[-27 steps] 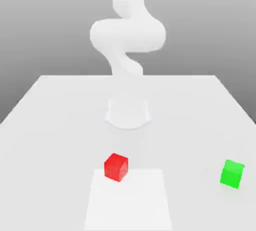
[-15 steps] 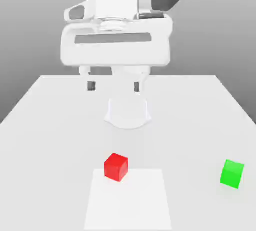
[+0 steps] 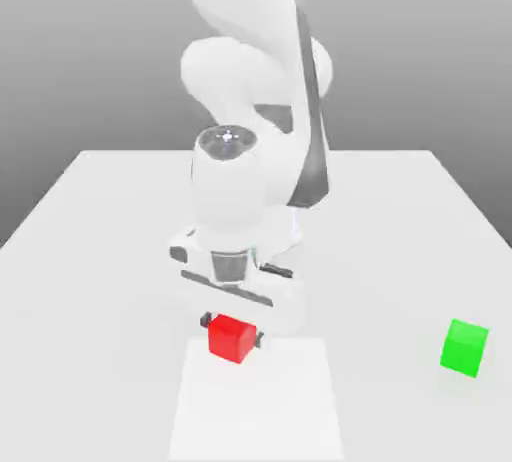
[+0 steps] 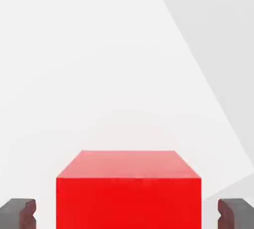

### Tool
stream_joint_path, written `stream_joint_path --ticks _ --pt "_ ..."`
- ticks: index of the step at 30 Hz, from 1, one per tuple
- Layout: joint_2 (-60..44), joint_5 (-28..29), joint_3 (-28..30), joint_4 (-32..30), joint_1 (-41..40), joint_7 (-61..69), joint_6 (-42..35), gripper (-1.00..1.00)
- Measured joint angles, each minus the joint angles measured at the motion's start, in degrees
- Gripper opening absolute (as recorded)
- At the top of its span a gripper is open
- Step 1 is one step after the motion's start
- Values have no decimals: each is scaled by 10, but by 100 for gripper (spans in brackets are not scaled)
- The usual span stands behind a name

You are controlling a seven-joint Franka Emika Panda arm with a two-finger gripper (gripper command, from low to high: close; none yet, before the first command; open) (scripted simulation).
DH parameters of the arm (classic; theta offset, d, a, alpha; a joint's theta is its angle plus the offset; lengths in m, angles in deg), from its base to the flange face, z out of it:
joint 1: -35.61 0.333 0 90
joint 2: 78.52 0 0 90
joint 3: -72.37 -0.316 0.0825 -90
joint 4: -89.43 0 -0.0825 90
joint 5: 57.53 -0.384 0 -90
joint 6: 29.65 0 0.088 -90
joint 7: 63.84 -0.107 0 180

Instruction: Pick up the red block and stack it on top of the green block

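Observation:
The red block point(image 3: 232, 340) rests on the white table point(image 3: 100, 250) near the front, at the far edge of a lighter square patch point(image 3: 255, 410). My gripper point(image 3: 232, 329) has come down over it and stands open, one dark fingertip on each side of the block. In the hand view the red block point(image 4: 129, 193) sits between the fingertips point(image 4: 17, 214), with a clear gap on both sides, so nothing is gripped. The green block point(image 3: 465, 347) sits alone on the table, far toward the exterior view's right.
The white arm point(image 3: 250, 180) rises behind the gripper and covers the middle of the table. The table's edges run along the exterior view's left and right sides.
The hand has dropped from high above the table down to the red block, so its open fingers now straddle it. Neither block has moved.

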Motion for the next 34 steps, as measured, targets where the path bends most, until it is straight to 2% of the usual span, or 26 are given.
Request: stream_joint_path --ticks 4,12,17,25,30,31,34 --pt "-3 2 2 0 1 -2 3 -100" --pt "147 -15 -5 -21 -1 10 -126 -100" --pt "137 -5 -76 44 74 10 -181 -100" --pt "76 3 -185 177 278 17 -254 -100" --pt "-18 72 -159 197 306 -32 -186 -100" --pt "-34 85 -150 199 312 -41 -171 100" --pt "-34 85 -150 199 312 -41 -171 100"
